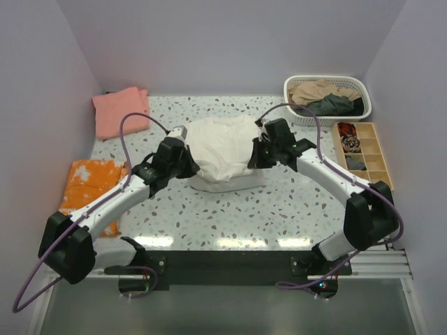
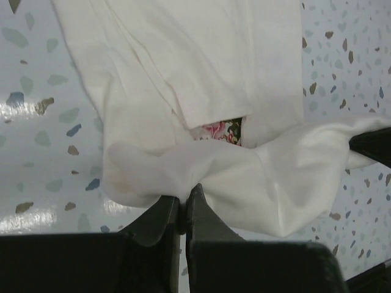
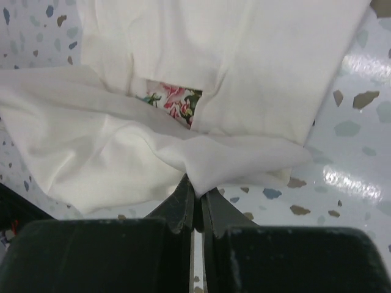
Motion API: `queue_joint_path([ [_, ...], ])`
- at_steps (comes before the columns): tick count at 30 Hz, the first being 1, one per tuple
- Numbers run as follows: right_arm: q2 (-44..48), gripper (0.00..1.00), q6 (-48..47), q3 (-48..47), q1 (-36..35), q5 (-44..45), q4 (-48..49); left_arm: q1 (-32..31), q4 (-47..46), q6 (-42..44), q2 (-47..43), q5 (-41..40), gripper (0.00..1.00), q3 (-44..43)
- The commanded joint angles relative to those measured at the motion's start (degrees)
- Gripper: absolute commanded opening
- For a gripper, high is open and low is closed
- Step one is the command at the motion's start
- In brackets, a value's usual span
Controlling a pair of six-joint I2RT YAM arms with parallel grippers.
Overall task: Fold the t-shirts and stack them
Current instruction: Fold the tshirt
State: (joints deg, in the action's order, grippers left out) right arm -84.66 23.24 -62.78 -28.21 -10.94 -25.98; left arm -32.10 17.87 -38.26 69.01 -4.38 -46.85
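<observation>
A cream t-shirt (image 1: 222,150) lies bunched in the middle of the table, lifted along its near edge between the two arms. My left gripper (image 1: 183,157) is shut on its left edge; the wrist view shows the jaws pinching a fold of cream cloth (image 2: 201,177) at my left gripper (image 2: 182,196). My right gripper (image 1: 260,150) is shut on the right edge, with cloth (image 3: 232,159) pinched at my right gripper (image 3: 198,186). A patch of pink-rose print (image 3: 174,101) shows through a gap in the folds. A salmon-pink t-shirt (image 1: 121,110) lies folded at the back left.
A white basket (image 1: 327,99) at the back right holds tan and dark grey t-shirts. A wooden compartment tray (image 1: 364,152) sits along the right edge. An orange-and-white cloth (image 1: 87,183) lies at the left edge beside the left arm.
</observation>
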Motion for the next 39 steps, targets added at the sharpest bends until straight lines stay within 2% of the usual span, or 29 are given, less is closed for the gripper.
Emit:
queue_joint_path([
  [1,-7.24,0.0,-3.03,-7.78,1.22,2.15,1.89,4.49,-9.67,3.89,6.02,0.33,0.0,-5.26],
  [4,-11.65,0.0,-3.65,-13.84,2.54,1.19,1.81,8.35,-12.93,5.03,10.85,1.83,0.0,-8.25],
  [10,-23.34,0.0,-4.52,-26.67,6.67,-2.33,1.37,11.7,-15.66,7.41,21.75,3.33,0.0,-18.79],
  [14,-31.69,0.0,-5.66,-40.18,8.86,-3.82,-1.44,13.81,-18.92,7.76,28.44,4.03,0.0,-25.2],
  [18,-43.35,0.01,-4.53,-52.06,10.54,-7.07,-3.03,16.19,-18.49,8.46,38.62,9.12,0.0,-34.6],
  [20,-47.59,0.01,-3.39,-59.07,11.33,-5.24,-2.59,16.89,-19.01,9.26,41.63,9.04,0.0,-38.74],
  [21,-49.44,0.04,-2.42,-60.86,11.68,-4.45,-1.63,17.24,-20.32,9.17,44.43,9.65,0.0,-39.71],
  [22,-53.46,0.14,-0.94,-62.53,12.2,-6.79,0.9,18.11,-21.02,8.82,45.67,9.66,0.0,-41.29],
  [23,-55.94,0.38,0.56,-68.55,13.08,-9.51,0.58,18.73,-21.12,8.56,47.16,10.53,0.0,-42.52],
  [24,-58.31,0.63,0.66,-72.53,13.26,-10.32,-0.82,19.26,-20.86,8.47,50.75,12.45,0.43,-44.19],
  [25,-61.64,0.69,0.57,-75.7,13.44,-9.29,-2.92,20.05,-18.16,8.12,52.43,12.29,0.91,-47.6],
  [26,-61.76,0.73,-0.12,-77.04,13.61,-5.71,-2.42,20.49,-16.04,8.2,53.84,12.21,1.0,-48.94],
  [28,-58.19,0.76,-1.27,-73.47,13.88,-2.79,2.47,21.89,-16.63,8.99,54.39,10.81,1.0,-47.91],
  [29,-55.98,0.76,-2.4,-67.79,14.23,-0.68,4.42,22.51,-18.99,9.17,53.52,10.1,1.0,-46.42],
  [32,-48.88,0.77,-5.57,-59.16,14.23,1.97,9.0,25.15,-23.74,8.82,48.6,10.97,1.0,-41.58],
  [34,-46.74,0.78,-6.28,-56.84,14.14,1.98,9.71,25.42,-26.04,9.34,45.43,12.2,1.0,-39.82],
  [39,-45.24,0.78,-4.44,-55.17,12.92,-1.89,8.84,24.63,-28.75,7.42,45.77,23.25,1.0,-39.72],
])
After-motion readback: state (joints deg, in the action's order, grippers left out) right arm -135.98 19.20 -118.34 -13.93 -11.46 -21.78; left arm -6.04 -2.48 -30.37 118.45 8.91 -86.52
